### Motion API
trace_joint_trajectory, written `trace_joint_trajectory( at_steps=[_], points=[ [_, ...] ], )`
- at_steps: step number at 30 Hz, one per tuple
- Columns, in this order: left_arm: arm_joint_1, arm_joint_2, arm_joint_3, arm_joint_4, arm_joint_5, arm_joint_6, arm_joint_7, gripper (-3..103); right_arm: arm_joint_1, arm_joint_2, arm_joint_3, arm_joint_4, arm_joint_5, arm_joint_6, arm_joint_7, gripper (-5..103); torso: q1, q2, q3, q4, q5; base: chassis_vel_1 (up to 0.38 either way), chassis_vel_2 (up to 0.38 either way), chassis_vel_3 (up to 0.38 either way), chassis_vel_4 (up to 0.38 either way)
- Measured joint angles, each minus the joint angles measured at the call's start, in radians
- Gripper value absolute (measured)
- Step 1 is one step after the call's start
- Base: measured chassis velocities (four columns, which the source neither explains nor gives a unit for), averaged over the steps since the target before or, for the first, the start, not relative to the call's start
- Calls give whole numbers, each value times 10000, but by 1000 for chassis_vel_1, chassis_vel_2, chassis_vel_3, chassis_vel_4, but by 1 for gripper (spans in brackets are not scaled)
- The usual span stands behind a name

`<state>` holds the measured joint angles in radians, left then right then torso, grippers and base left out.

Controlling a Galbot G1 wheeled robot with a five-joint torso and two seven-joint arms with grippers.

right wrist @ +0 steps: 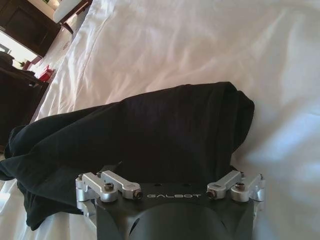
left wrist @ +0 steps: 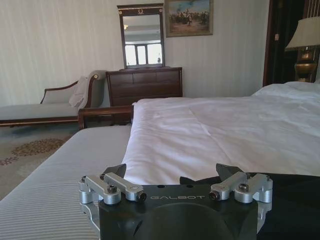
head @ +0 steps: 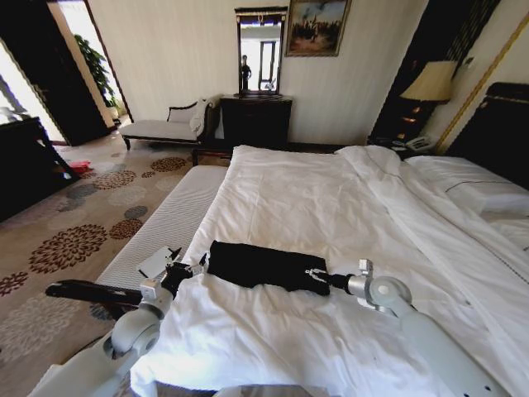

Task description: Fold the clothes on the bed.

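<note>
My left pincer [head: 201, 264] and right pincer [head: 316, 276] flank the T-shirt [head: 266, 265] on the bed [head: 331, 207]; both open. Fabric soft, limp; grip the end edges.

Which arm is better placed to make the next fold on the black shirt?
Probably the right. The right gripper sits on the T-shirt's end, over the bed; the left gripper sits at the shirt's other end, by the bed's edge.

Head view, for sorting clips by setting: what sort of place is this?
Probably a hotel bedroom: a large bed with white bedding, a bedside lamp, and a dresser under a mirror.
</note>
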<state>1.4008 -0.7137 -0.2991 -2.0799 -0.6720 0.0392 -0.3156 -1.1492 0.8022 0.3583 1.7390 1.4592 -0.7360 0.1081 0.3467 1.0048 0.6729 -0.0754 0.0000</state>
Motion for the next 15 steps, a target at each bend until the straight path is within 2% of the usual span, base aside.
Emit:
trace_joint_trajectory(
  at_steps=[1,3,6,9,10,12,14,15],
  points=[
    [0,0,0,14,0,0,0,100,40,24,-47,0,-55,1,14,90,0,0,0,0,0,0,0,0,0],
    [2,-4,0,39,0,-4,0,100,63,42,-71,-4,-99,2,26,90,-1,0,0,2,0,0,0,0,0],
    [-8,-47,14,80,0,-17,-1,100,41,38,-78,-5,-169,4,35,74,0,0,0,2,-1,0,0,0,0],
    [-47,-87,51,118,0,-31,2,100,-29,-1,-34,0,-210,5,35,69,-1,0,0,1,1,0,0,0,0],
    [-87,-109,79,151,5,-39,4,100,-76,-31,5,15,-222,6,36,58,0,0,0,1,1,0,0,0,0],
    [-111,-121,97,162,7,-41,4,100,-111,-52,32,42,-228,6,36,58,-1,0,0,1,1,0,0,0,0],
    [-156,-134,121,194,18,-46,12,100,-164,-93,62,133,-251,6,48,47,0,0,0,1,1,0,0,0,0],
    [-156,-134,121,194,18,-46,12,100,-164,-93,62,133,-251,6,48,47,0,0,0,1,1,0,0,0,0]
  ],
)
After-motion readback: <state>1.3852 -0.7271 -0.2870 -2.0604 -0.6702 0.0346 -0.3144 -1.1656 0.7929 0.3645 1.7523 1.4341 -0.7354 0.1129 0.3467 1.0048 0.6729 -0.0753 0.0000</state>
